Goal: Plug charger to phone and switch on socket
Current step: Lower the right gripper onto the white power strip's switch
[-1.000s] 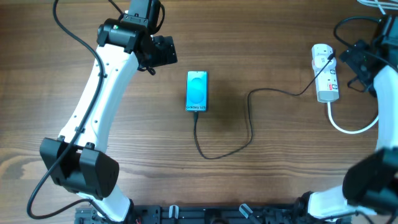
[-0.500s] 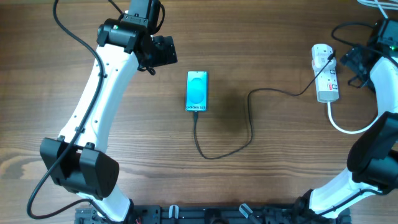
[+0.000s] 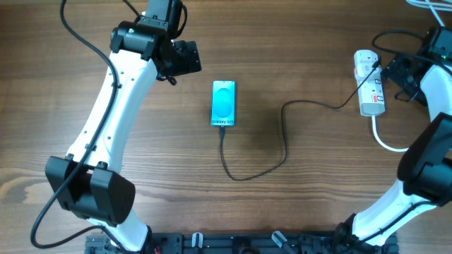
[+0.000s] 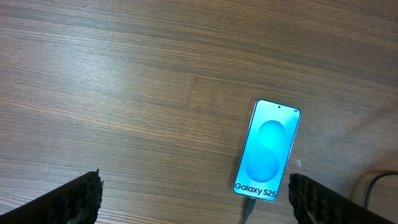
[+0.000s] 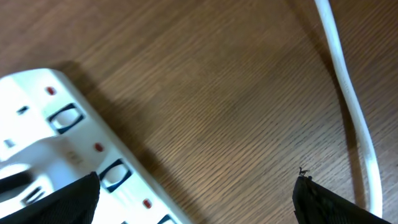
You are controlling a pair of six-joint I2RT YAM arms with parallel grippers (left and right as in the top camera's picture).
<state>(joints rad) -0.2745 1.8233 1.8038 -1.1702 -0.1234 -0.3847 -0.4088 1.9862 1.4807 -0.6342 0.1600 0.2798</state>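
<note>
A wooden table [image 3: 318, 197] seen from above, with two white and black robot arms reaching in from the near edge. There is one phone [image 3: 223, 103], lying flat near the middle of the table with its teal screen lit and facing up. There is one charger [image 3: 284, 144], a thin black cable that leaves the phone's lower end, loops toward the near edge, climbs again and runs off to the right into the socket [image 3: 370, 88]. There is one socket, a short white power strip lying near the right edge, with one thicker white lead [image 3: 387, 144] curving away from it. In the left wrist view the cable's tip meets the bottom edge of the phone, so the plugging step appears to be done, though the join sits at the very edge of that view and cannot be confirmed. What is probably left is the switch. The right wrist view shows three rocker switches [image 5: 65, 116] and three small red marks [image 5: 97, 147] on the strip, but whether any switch is pressed on cannot be told. The left gripper [image 4: 194, 186] hovers above and to the left of the phone, jaws spread wide and holding nothing. The right gripper [image 5: 199, 186] hangs just beside the socket on its right side, jaws likewise spread wide and empty, touching neither the strip nor the white lead.
</note>
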